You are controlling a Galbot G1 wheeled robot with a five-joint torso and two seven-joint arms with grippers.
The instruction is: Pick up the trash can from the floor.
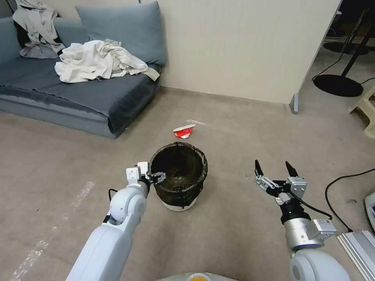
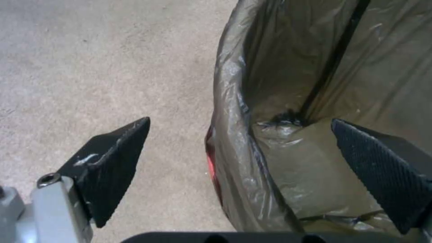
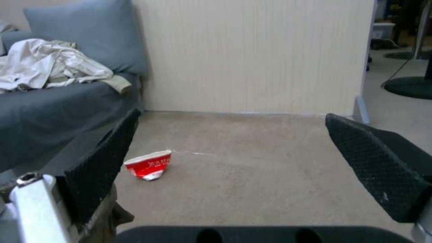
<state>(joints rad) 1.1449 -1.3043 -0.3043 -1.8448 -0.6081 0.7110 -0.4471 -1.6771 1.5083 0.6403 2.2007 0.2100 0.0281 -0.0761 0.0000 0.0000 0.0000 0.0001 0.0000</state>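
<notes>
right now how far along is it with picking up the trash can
Done: the left gripper has reached the trash can, open, one finger inside the bag-lined rim and the other outside. In hand: lining up that rim grasp. Left: closing and lifting, since the can's white base sits on the floor. The right gripper hangs open to the side, holding nothing.

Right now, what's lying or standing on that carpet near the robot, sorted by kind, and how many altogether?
Trash can with dark bag: 1
Crushed red-and-white paper cup: 1
Blue-grey sofa: 1
Beige stool: 1
Black round-based stand: 1
Ribbed silver metal object: 1
Total: at least 6
</notes>
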